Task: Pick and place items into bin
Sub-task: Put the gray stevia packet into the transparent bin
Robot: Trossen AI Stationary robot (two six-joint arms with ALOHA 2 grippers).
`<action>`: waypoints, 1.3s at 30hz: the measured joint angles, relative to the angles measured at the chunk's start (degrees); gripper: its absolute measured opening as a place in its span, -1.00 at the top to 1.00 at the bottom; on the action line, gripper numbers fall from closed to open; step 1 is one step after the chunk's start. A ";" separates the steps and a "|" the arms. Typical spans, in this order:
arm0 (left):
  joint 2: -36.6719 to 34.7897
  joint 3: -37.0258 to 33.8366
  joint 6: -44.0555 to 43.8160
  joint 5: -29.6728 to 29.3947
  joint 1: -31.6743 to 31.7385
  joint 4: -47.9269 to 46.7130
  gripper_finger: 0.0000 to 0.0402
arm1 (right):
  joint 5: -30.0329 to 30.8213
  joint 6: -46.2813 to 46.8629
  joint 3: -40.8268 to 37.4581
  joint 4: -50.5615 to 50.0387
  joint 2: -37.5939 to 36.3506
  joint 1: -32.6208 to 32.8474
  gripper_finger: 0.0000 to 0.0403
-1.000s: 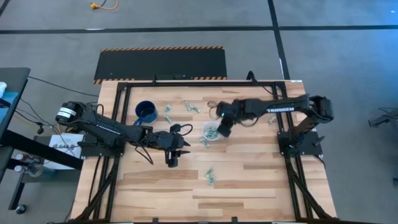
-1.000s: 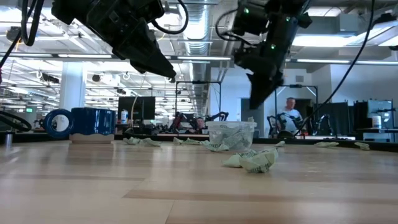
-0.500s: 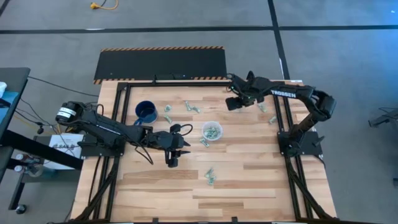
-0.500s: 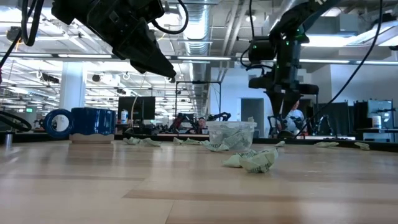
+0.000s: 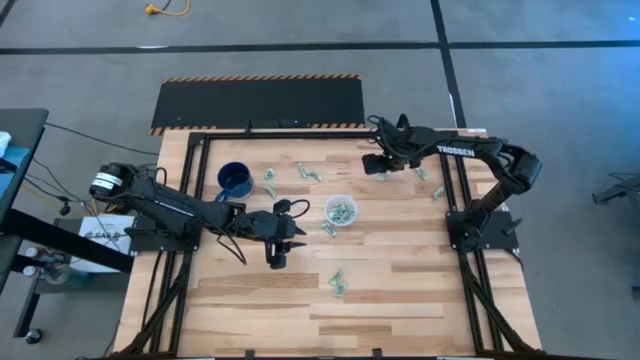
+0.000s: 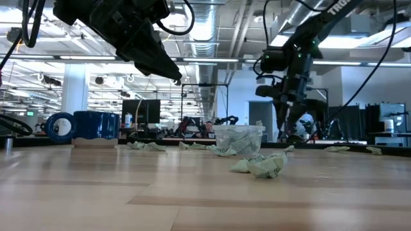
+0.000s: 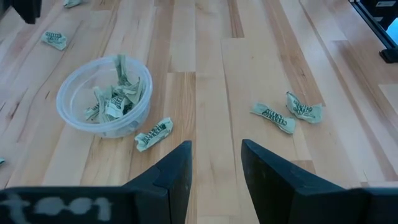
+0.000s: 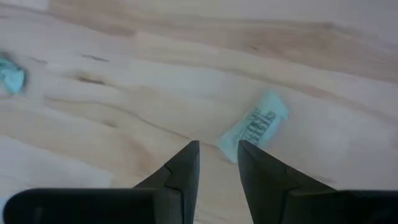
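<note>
Pale butcher-block wooden table (image 5: pixel 400 280) under both arms. Right gripper (image 8: pixel 217 163), jaws slightly parted and empty, hangs over the far right area just short of a crinkly green-and-white wrapped piece (image 8: pixel 253 126). Left gripper (image 7: pixel 216 163), also parted and empty, waits mid-table near the small clear plastic cup (image 7: pixel 104 94), holding several pieces; another lies beside it. Open workshop beyond, blurred.
</note>
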 joint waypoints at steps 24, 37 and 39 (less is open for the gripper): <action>0.00 0.00 -0.46 0.00 0.00 0.02 0.35 | 0.85 5.92 -9.15 8.79 0.00 -2.12 0.49; 0.00 0.00 -0.47 0.00 0.00 0.02 0.35 | -0.10 7.73 -9.15 10.00 2.37 -0.78 0.49; -0.02 0.00 -0.46 0.00 0.00 0.04 0.35 | -0.03 7.69 -9.01 10.92 3.97 -0.40 0.49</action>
